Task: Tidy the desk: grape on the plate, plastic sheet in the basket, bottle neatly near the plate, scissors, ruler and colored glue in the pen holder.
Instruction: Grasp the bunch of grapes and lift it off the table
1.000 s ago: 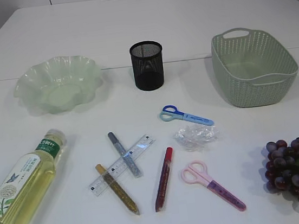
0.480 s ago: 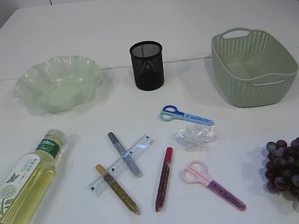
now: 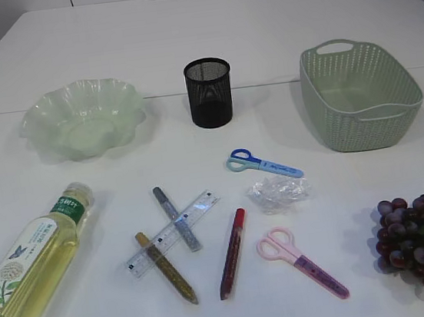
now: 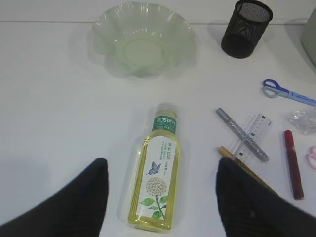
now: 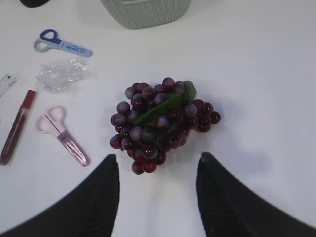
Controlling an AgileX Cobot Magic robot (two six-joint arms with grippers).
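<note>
A tea bottle (image 3: 35,261) lies at the front left, also in the left wrist view (image 4: 157,185). My left gripper (image 4: 160,197) is open above its base. The grape bunch (image 3: 423,241) lies front right; my right gripper (image 5: 157,185) is open well above the table. The pale green plate (image 3: 41,121) stands back left, the black pen holder (image 3: 209,93) back middle, the green basket (image 3: 348,130) back right. Blue scissors (image 3: 263,164), pink scissors (image 3: 302,262), a clear ruler (image 3: 173,233), the crumpled plastic sheet (image 3: 277,193) and three glue pens, grey (image 3: 176,218), gold (image 3: 166,267) and red (image 3: 233,252), lie in the middle.
Neither arm shows in the exterior view. The table's far edge runs behind the plate and basket. The grey glue pen crosses the ruler.
</note>
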